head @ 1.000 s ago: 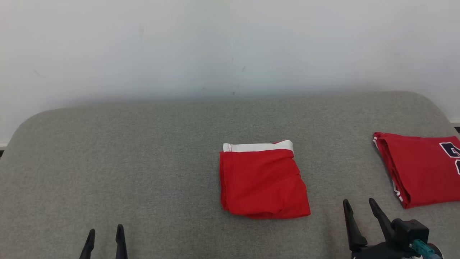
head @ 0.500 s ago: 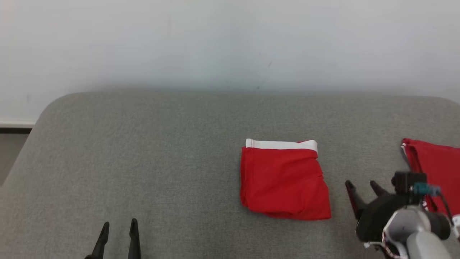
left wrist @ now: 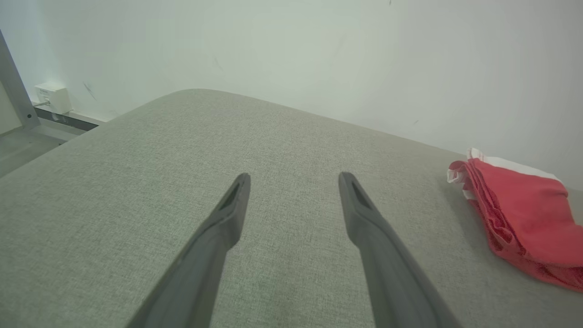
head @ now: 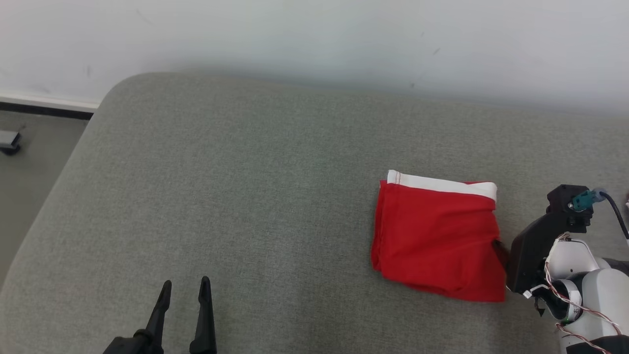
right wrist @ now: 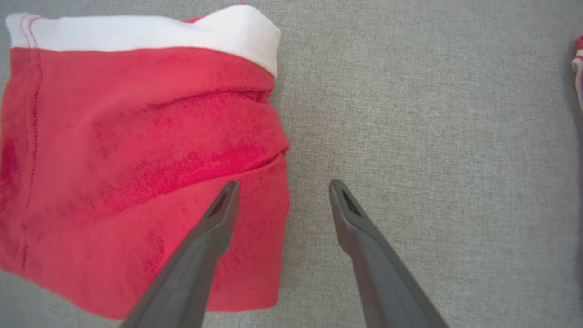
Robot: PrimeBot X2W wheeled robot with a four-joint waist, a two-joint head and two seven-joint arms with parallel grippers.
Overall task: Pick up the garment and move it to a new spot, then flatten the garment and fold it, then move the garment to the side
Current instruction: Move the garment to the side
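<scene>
The red folded fabric garment (head: 437, 241) lies flat on the grey woven padded surface (head: 245, 196), toward the right side in the head view and well apart from the rounded left end. It is folded into a compact, almost square packet of several layers. A white band (head: 442, 184) runs along its far edge. The cloth is not fully smooth: soft creases cross it near the right edge (right wrist: 255, 150). In the left wrist view its stacked layers (left wrist: 483, 200) show at the side.
</scene>
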